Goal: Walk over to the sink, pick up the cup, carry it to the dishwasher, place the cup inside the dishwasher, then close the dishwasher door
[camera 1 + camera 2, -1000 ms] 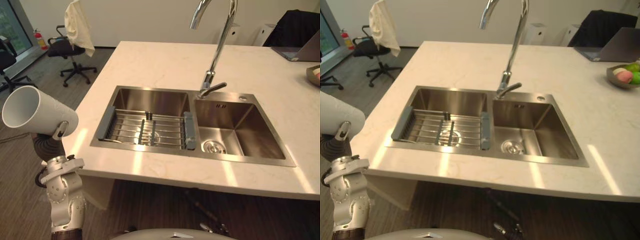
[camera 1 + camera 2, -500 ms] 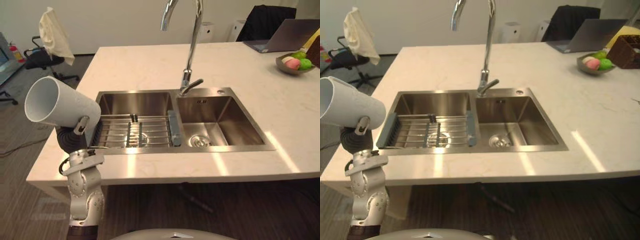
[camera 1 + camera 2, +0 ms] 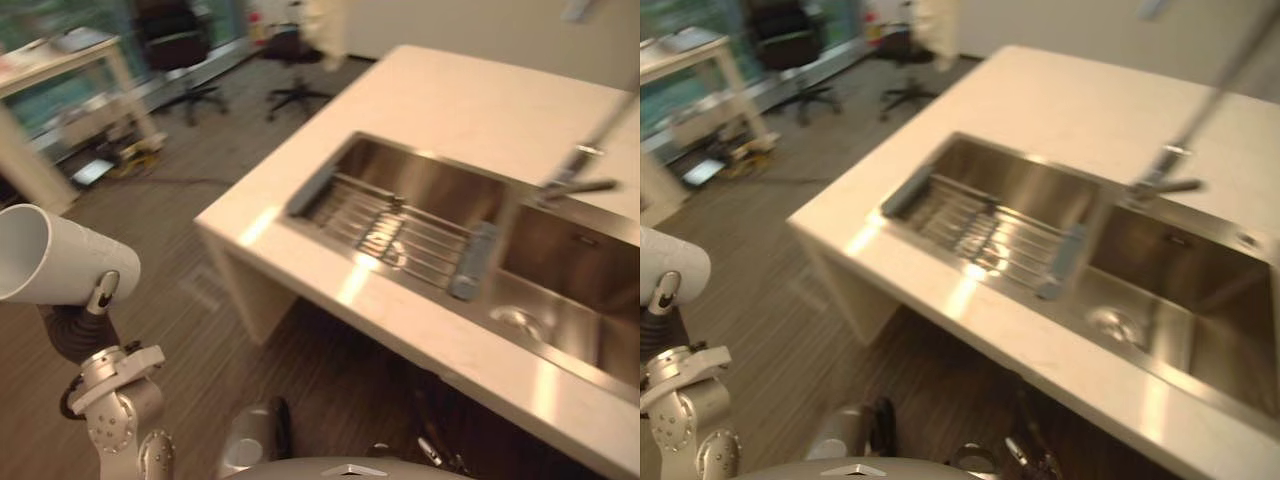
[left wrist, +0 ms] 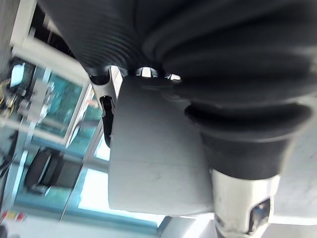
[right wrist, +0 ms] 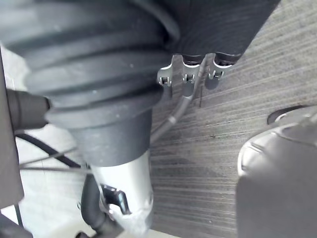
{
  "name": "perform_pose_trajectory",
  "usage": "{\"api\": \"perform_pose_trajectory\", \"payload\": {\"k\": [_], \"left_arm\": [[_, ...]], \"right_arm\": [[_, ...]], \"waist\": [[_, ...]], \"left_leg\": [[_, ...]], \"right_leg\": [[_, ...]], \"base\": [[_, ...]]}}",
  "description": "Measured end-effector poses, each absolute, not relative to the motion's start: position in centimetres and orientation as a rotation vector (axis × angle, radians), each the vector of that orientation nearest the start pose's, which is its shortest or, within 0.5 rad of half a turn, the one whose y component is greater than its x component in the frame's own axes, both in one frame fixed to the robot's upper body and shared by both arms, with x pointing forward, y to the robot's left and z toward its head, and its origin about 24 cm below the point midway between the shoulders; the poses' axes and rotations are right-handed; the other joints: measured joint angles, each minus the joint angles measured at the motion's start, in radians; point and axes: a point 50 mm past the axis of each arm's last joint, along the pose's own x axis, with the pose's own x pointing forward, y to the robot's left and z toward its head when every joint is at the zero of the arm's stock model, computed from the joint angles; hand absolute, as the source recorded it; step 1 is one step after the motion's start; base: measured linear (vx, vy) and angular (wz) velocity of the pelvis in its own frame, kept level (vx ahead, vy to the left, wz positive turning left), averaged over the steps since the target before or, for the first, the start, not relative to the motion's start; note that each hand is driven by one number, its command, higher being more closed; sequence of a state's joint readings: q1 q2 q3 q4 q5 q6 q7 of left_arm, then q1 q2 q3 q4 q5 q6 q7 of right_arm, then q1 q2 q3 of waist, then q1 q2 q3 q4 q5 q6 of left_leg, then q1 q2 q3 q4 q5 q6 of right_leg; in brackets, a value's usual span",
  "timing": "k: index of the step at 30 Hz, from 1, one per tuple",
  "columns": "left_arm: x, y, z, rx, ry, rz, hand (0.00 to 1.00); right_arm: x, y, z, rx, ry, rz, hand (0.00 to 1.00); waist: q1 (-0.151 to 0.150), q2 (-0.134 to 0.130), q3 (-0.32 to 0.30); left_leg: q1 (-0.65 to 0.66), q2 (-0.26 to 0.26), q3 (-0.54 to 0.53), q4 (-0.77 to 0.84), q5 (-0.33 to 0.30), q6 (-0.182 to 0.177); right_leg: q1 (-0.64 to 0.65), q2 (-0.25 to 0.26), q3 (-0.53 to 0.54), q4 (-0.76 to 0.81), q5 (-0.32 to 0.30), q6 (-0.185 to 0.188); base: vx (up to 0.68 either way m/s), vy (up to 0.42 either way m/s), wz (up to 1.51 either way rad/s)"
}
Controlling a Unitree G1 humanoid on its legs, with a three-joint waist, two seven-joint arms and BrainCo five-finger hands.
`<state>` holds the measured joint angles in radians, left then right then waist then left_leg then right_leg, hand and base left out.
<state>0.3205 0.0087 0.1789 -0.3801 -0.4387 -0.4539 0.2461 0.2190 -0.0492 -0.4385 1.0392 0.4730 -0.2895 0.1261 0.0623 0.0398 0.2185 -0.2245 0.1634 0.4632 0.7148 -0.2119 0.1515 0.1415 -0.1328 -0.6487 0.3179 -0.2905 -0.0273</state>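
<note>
The cup (image 3: pixel 55 265) is a white cylinder lying on its side at the lower left, its open mouth facing left. My left hand (image 3: pixel 99 295) is shut on it from below, and the left wrist view shows the cup's wall (image 4: pixel 153 163) held between the fingers (image 4: pixel 106 106) and the thumb (image 4: pixel 242 198). The steel double sink (image 3: pixel 545 255) sits in the pale counter (image 3: pixel 450 100) on the right, well away from the cup. My right hand (image 5: pixel 124 183) hangs low over the dark wood floor.
A wire rack with grey ends (image 3: pixel 400 235) lies across the sink's left basin, and the tap (image 3: pixel 575 180) stands behind. The counter's corner (image 3: pixel 215 225) juts toward me. Office chairs (image 3: pixel 180 50) and a desk (image 3: pixel 60 75) stand at the far left, with wood floor (image 3: pixel 200 330) between.
The camera has swung to the left, so the sink and counter now sit on the right. The cup stays in my left hand, held at the lower left.
</note>
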Motion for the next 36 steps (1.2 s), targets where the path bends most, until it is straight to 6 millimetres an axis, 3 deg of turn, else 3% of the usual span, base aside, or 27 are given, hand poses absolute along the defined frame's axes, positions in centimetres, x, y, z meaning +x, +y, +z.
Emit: {"api": "perform_pose_trajectory", "payload": {"k": [2, 3, 4, 5, 6, 7, 8, 9, 10, 11, 12, 15, 17, 19, 20, 21, 22, 23, 24, 25, 26, 31, 35, 36], "left_arm": [[17.1, 22.5, 10.0, -0.382, -0.551, 0.466, 1.00], [17.5, 22.2, 10.0, -0.389, -0.554, 0.442, 1.00], [18.0, 21.7, 9.8, -0.406, -0.552, 0.417, 1.00], [18.7, 20.9, 9.4, -0.441, -0.539, 0.389, 1.00], [19.3, 20.2, 9.2, -0.470, -0.530, 0.368, 1.00], [19.6, 19.7, 8.4, -0.510, -0.496, 0.371, 1.00], [19.8, 20.6, 8.8, -0.501, -0.533, 0.395, 1.00], [20.4, 21.0, 9.8, -0.473, -0.582, 0.354, 1.00], [20.7, 20.7, 9.6, -0.477, -0.576, 0.344, 1.00], [20.8, 19.6, 8.6, -0.504, -0.516, 0.303, 1.00], [20.6, 19.0, 8.3, -0.515, -0.497, 0.285, 1.00], [20.0, 18.1, 8.4, -0.530, -0.490, 0.248, 1.00], [20.1, 17.8, 8.4, -0.536, -0.484, 0.235, 1.00], [20.4, 16.8, 8.0, -0.537, -0.458, 0.185, 1.00], [20.8, 15.9, 7.8, -0.535, -0.445, 0.122, 1.00], [21.1, 15.4, 7.6, -0.528, -0.439, 0.082, 1.00], [21.3, 15.5, 7.6, -0.519, -0.439, 0.070, 1.00], [22.0, 15.3, 7.5, -0.505, -0.432, 0.050, 1.00], [22.3, 15.3, 7.4, -0.499, -0.425, 0.042, 1.00], [22.4, 15.5, 7.0, -0.480, -0.407, 0.042, 1.00], [22.3, 15.4, 6.4, -0.472, -0.376, 0.041, 1.00], [22.3, 14.8, 6.0, -0.462, -0.342, -0.002, 1.00], [22.0, 14.5, 5.8, -0.454, -0.322, -0.044, 1.00], [20.5, 14.9, 4.8, -0.379, -0.273, -0.150, 1.00]], "right_arm": [[3.9, -26.0, -14.6, 0.452, 0.750, -0.761, 0.00], [3.8, -26.6, -14.4, 0.438, 0.744, -0.768, 0.00], [3.6, -27.9, -14.0, 0.415, 0.726, -0.793, 0.00], [2.8, -29.3, -13.4, 0.374, 0.720, -0.814, 0.00], [2.4, -29.8, -13.1, 0.354, 0.718, -0.819, 0.00], [2.4, -30.3, -13.0, 0.345, 0.715, -0.827, 0.00], [4.3, -29.3, -13.4, 0.393, 0.688, -0.816, 0.00], [5.3, -27.7, -13.7, 0.422, 0.679, -0.775, 0.00], [5.3, -27.7, -13.7, 0.418, 0.686, -0.770, 0.00], [5.8, -27.2, -14.0, 0.429, 0.709, -0.743, 0.00], [6.3, -27.3, -13.8, 0.417, 0.697, -0.726, 0.00], [7.3, -27.8, -13.6, 0.397, 0.701, -0.711, 0.00], [7.5, -27.9, -13.7, 0.397, 0.718, -0.720, 0.00], [6.4, -27.7, -14.1, 0.410, 0.753, -0.742, 0.00], [5.0, -27.2, -14.4, 0.418, 0.789, -0.751, 0.00], [4.0, -25.8, -15.0, 0.449, 0.820, -0.747, 0.00], [3.9, -25.1, -15.2, 0.466, 0.827, -0.741, 0.00], [3.7, -24.1, -15.4, 0.488, 0.840, -0.724, 0.00], [3.6, -23.8, -15.5, 0.495, 0.843, -0.721, 0.00], [3.6, -23.3, -15.6, 0.502, 0.841, -0.707, 0.00], [3.8, -23.6, -15.4, 0.481, 0.825, -0.694, 0.00], [6.0, -23.7, -14.9, 0.467, 0.749, -0.658, 0.00], [6.4, -23.8, -14.8, 0.446, 0.751, -0.630, 0.00], [6.4, -23.5, -14.7, 0.436, 0.751, -0.608, 0.00]], "waist": [[-0.017, 0.008, -0.013], [-0.023, 0.017, -0.021], [-0.038, 0.044, -0.038], [-0.048, 0.073, -0.047], [-0.071, 0.055, -0.043], [-0.095, 0.072, -0.045], [-0.085, 0.099, -0.048], [-0.091, 0.050, -0.046], [-0.101, 0.062, -0.042], [-0.096, 0.038, -0.062], [-0.093, 0.032, -0.070], [-0.069, 0.043, -0.078], [-0.050, 0.043, -0.079], [-0.063, 0.047, -0.086], [-0.080, 0.046, -0.092], [-0.092, 0.047, -0.111], [-0.098, 0.034, -0.109], [-0.103, 0.007, -0.098], [-0.102, -0.008, -0.090], [-0.099, -0.064, -0.093], [-0.095, -0.073, -0.101], [-0.091, -0.045, -0.114], [-0.102, -0.029, -0.127], [-0.105, -0.039, -0.156]], "left_leg": [[0.098, 0.069, 0.108, 0.137, -0.063, -0.011], [0.123, 0.098, 0.126, 0.140, -0.064, -0.019], [0.168, 0.172, 0.156, 0.125, -0.014, -0.023], [0.226, 0.219, 0.200, 0.033, 0.140, 0.030], [0.244, 0.177, 0.228, 0.001, 0.144, 0.032], [0.269, 0.158, 0.259, -0.099, 0.105, 0.047], [0.288, 0.189, 0.306, -0.088, 0.024, -0.045], [0.312, 0.163, 0.336, -0.132, -0.060, -0.139], [0.323, 0.169, 0.332, -0.152, -0.079, -0.178], [0.365, 0.083, 0.331, -0.350, -0.038, -0.276], [0.388, 0.016, 0.327, -0.483, -0.001, -0.285], [0.444, -0.071, 0.284, -0.686, 0.085, -0.273], [0.451, -0.084, 0.251, -0.695, 0.078, -0.256], [0.432, -0.089, 0.160, -0.655, 0.066, -0.232], [0.410, -0.085, 0.071, -0.627, 0.055, -0.211], [0.376, -0.069, -0.011, -0.609, 0.050, -0.201], [0.357, -0.063, -0.050, -0.596, 0.052, -0.198], [0.329, -0.067, -0.117, -0.584, 0.057, -0.192], [0.325, -0.075, -0.143, -0.580, 0.057, -0.192], [0.326, -0.114, -0.178, -0.574, 0.058, -0.194], [0.334, -0.122, -0.194, -0.572, 0.052, -0.199], [0.335, -0.109, -0.202, -0.562, 0.046, -0.209], [0.351, -0.101, -0.206, -0.562, 0.034, -0.210], [0.350, -0.139, -0.189, -0.575, 0.027, -0.182]], "right_leg": [[0.012, -0.070, -0.190, -0.013, 0.021, 0.017], [0.010, -0.090, -0.231, 0.001, 0.022, 0.019], [-0.003, -0.132, -0.302, 0.063, 0.015, 0.008], [-0.008, -0.224, -0.331, 0.225, -0.007, -0.029], [-0.027, -0.330, -0.318, 0.384, 0.006, -0.065], [-0.113, -0.368, -0.307, 0.529, -0.039, -0.015], [-0.217, -0.233, -0.314, 0.322, -0.074, -0.011], [-0.232, -0.184, -0.349, 0.077, 0.164, -0.088], [-0.212, -0.187, -0.379, 0.090, 0.148, -0.068], [-0.195, -0.235, -0.458, 0.103, 0.148, -0.069], [-0.187, -0.259, -0.487, 0.104, 0.155, -0.059], [-0.137, -0.278, -0.546, 0.064, 0.204, -0.029], [-0.106, -0.284, -0.526, 0.059, 0.247, -0.028], [-0.116, -0.295, -0.308, 0.084, 0.296, -0.091], [-0.142, -0.295, -0.121, 0.125, 0.317, -0.101], [-0.178, -0.215, 0.115, 0.121, 0.222, 0.019], [-0.188, -0.159, 0.218, 0.105, 0.173, 0.043], [-0.199, -0.068, 0.375, 0.067, 0.124, 0.055], [-0.198, -0.036, 0.422, 0.045, 0.126, 0.057], [-0.194, -0.008, 0.469, 0.000, 0.175, 0.056], [-0.163, -0.018, 0.467, -0.020, 0.151, 0.073], [-0.112, -0.001, 0.464, -0.107, 0.165, 0.087], [-0.052, 0.018, 0.458, -0.209, 0.215, 0.093], [-0.035, -0.001, 0.473, -0.297, 0.273, 0.111]], "base": [[-0.07, 0.034, 2.44], [0.02, 0.112, 2.58], [0.08, 0.186, 2.70], [0.08, 0.240, 2.88], [0.04, 0.332, 2.97], [-0.03, 0.349, 2.31], [-0.05, 0.349, 2.40], [-0.04, 0.196, 1.63], [-0.15, 0.230, 1.82], [-0.22, 0.270, 1.42], [-0.27, 0.331, 1.25], [-0.19, 0.204, 0.67], [-0.14, 0.220, 0.58], [-0.01, 0.183, 1.22], [0.07, 0.096, 1.95], [0.09, 0.042, 1.99], [0.09, -0.044, 1.92], [0.05, -0.075, 1.46], [0.03, -0.084, 1.47], [0.06, -0.086, 0.87], [0.08, -0.045, 0.62], [0.05, -0.025, 0.00], [0.00, 0.004, -0.05], [0.00, 0.000, 0.00]]}}
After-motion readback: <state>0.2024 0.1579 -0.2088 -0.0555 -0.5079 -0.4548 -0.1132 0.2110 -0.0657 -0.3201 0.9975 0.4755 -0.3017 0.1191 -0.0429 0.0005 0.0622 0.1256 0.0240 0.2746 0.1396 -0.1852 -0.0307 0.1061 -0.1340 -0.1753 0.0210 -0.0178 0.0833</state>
